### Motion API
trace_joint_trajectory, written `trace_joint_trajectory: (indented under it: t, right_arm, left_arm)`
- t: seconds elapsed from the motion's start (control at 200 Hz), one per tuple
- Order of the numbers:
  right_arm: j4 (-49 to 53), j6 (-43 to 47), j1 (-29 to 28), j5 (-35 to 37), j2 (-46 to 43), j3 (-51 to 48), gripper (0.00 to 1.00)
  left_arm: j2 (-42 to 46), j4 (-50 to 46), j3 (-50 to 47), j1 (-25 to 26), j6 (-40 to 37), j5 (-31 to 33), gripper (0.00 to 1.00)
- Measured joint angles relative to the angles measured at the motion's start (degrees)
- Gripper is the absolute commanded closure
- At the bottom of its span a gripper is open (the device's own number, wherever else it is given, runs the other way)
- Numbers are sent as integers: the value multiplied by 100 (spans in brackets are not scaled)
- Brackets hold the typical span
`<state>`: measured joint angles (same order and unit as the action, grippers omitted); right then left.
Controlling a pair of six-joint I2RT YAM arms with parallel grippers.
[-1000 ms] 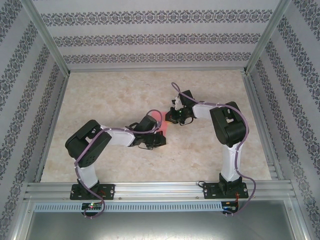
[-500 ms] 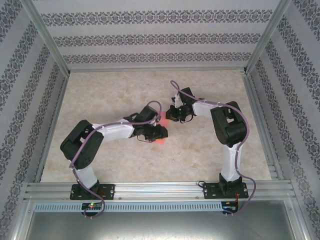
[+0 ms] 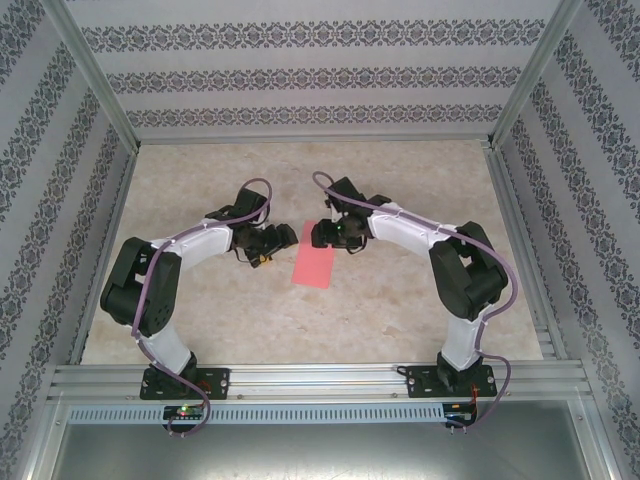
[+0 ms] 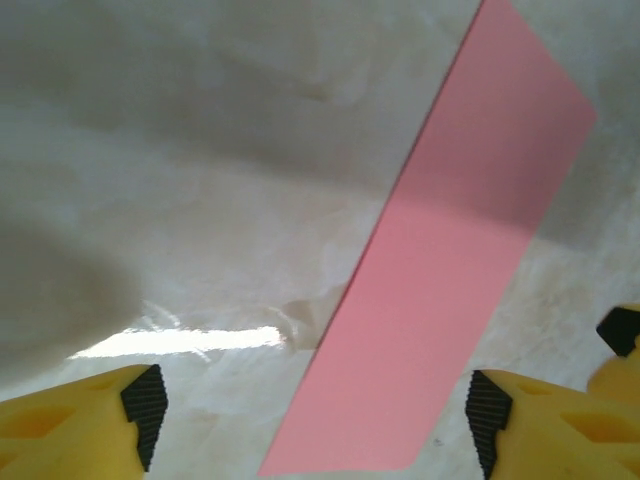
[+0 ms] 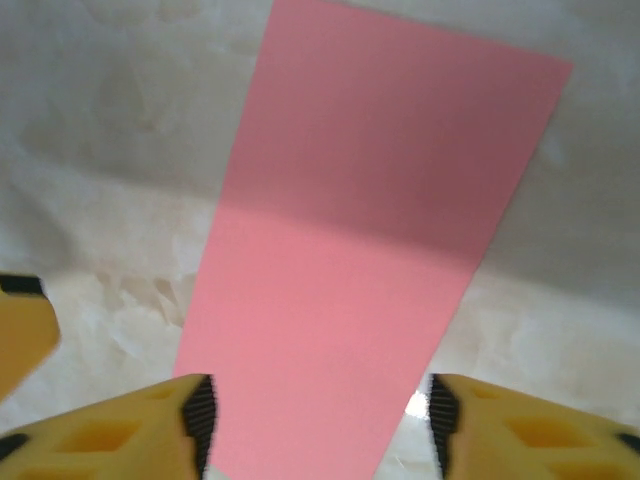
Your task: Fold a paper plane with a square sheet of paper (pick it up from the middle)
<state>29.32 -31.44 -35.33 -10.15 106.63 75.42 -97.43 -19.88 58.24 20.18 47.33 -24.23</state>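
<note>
- The pink paper (image 3: 313, 267) (a narrow folded strip so far) lies flat on the worktop (image 3: 400, 310), between the two arms.
- The left fingers (image 3: 274, 238) and right fingers (image 3: 322, 235) gape wide, holding nothing.
- For the next fold, pin one end before creasing.

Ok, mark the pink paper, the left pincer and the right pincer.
pink paper (image 3: 313, 267), top external view, middle of its upper face.
left pincer (image 4: 318, 420), left wrist view, midway between its yellow fingertips.
right pincer (image 5: 320, 408), right wrist view, midway between its yellow fingertips.
</note>
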Motion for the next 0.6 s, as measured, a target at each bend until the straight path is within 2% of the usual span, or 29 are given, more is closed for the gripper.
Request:
trace_joint_trajectory:
  t: [0.1, 0.35, 0.6]
  right_arm:
    - [310, 52, -378, 404, 111, 275, 23]
    - [1003, 186, -1333, 1137, 730, 922, 12]
    - [1390, 160, -1545, 1248, 1145, 1073, 8]
  left_arm:
    - [87, -35, -149, -225, 44, 74, 7]
    - [367, -101, -466, -894, 111, 289, 0]
    - [566, -140, -623, -1080, 136, 352, 0]
